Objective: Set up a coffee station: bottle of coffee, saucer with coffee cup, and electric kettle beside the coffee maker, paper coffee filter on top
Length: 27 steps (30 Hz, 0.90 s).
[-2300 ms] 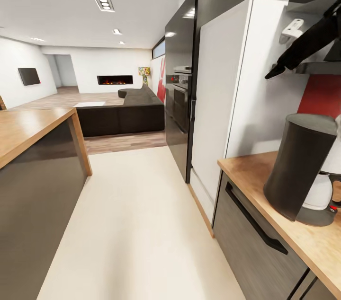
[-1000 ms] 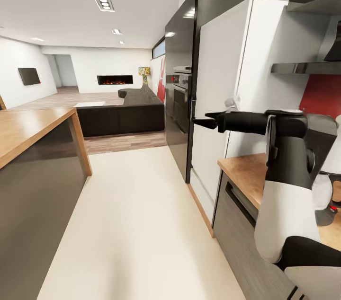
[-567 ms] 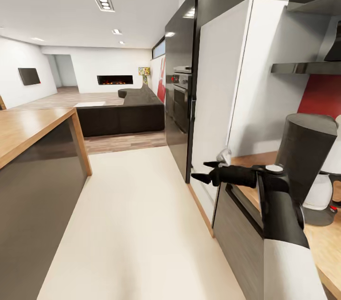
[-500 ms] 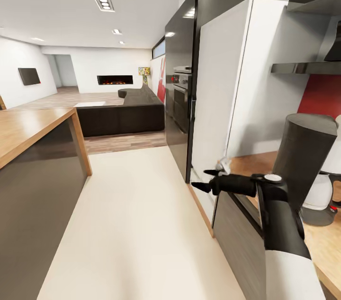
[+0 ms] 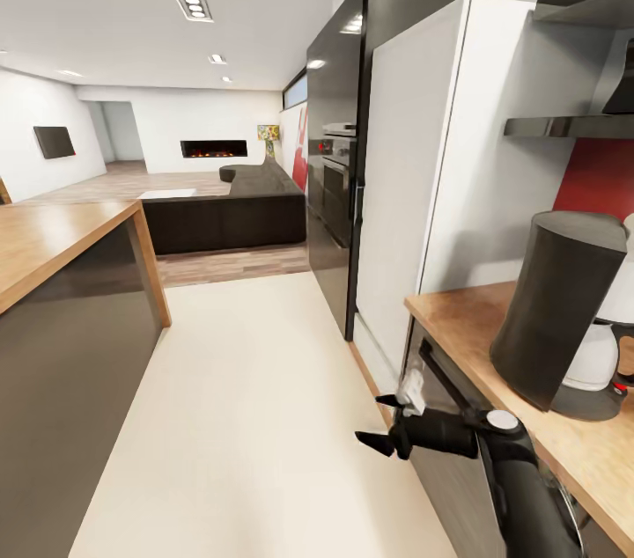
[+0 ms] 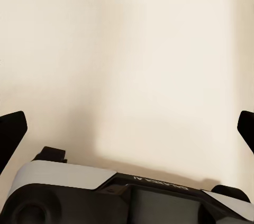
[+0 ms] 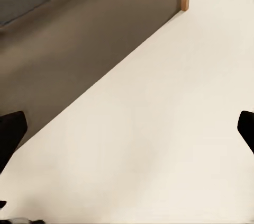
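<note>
The right hand [image 5: 380,422], black with two thin fingers, hangs low over the pale cream floor [image 5: 246,417], its fingers spread wide and holding nothing. It looks tucked down there so the arm stays clear of the warm tan wooden counter [image 5: 467,316]. The tall dark grey coffee maker [image 5: 553,307] stands on that counter, up above the hand and well apart from it. The left hand [image 6: 127,134] is wide too, facing a plain cream surface.

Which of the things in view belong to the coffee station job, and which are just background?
Job: coffee maker, electric kettle, kitchen countertop, kitchen shelf.
Background: sofa, fireplace, wall television, built-in oven, island counter.
</note>
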Motion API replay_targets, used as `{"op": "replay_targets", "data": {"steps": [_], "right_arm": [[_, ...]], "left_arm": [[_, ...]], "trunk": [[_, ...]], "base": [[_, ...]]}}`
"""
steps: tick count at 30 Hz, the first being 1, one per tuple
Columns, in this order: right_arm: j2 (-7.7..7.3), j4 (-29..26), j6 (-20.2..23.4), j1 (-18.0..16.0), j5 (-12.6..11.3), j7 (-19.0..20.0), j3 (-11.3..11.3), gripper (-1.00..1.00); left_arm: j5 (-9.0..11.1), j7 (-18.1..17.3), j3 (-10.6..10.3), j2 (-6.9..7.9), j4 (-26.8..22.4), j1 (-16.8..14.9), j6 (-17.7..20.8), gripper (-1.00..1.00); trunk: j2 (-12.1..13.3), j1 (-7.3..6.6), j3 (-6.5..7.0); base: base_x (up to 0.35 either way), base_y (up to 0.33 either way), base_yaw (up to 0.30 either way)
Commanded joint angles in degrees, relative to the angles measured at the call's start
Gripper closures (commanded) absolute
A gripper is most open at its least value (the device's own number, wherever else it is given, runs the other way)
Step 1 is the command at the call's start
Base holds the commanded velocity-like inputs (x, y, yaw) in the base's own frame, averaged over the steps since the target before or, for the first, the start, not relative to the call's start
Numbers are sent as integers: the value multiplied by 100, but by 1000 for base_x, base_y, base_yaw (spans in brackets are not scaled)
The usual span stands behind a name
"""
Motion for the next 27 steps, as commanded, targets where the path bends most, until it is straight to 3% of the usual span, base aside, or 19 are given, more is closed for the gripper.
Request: {"op": "replay_targets", "data": {"steps": [1,2,4,7,8,10,12,16,17,27], "right_arm": [[3,106,-107,126,29,33,-22,-100],[-11,360,-454,328,32,26,-37,-100],[-25,535,-657,436,35,24,-107,-100],[-37,684,-769,505,38,34,-317,-100],[-42,813,-834,547,47,42,-529,-100],[-46,956,-864,565,53,41,-614,-100],[-99,1606,-989,588,64,24,-726,-100],[-145,2396,-1582,594,71,-382,-759,-100],[-160,2907,-1817,596,72,-898,-765,-100],[-305,3458,-1847,596,97,-1000,-766,-100]], "left_arm": [[24,-6,17,-2,-9,2,-4,-100],[26,-10,27,-4,-9,2,-7,-100],[28,-12,42,-2,-6,2,-9,-100],[32,-12,54,0,-3,2,-9,-100],[34,-13,61,-2,-1,2,-11,-100],[34,-13,62,-4,-1,2,-10,-100],[35,-13,59,-7,9,2,-8,-100],[36,-13,52,-14,19,2,-4,-100],[36,-13,48,-17,18,2,-3,-100],[36,-13,48,-18,32,2,-3,-100]], "trunk": [[-5,1,-6],[-5,1,-6],[-5,1,-6],[-5,1,-6],[-5,1,-6],[-5,1,-6],[-5,1,-6],[-5,1,-6],[-5,1,-6],[-5,1,-6]], "base": [[0,0,0],[0,0,0],[0,0,0],[0,0,0],[0,0,0],[0,0,0],[0,0,0],[0,0,0],[0,0,-38],[81,74,-218]]}}
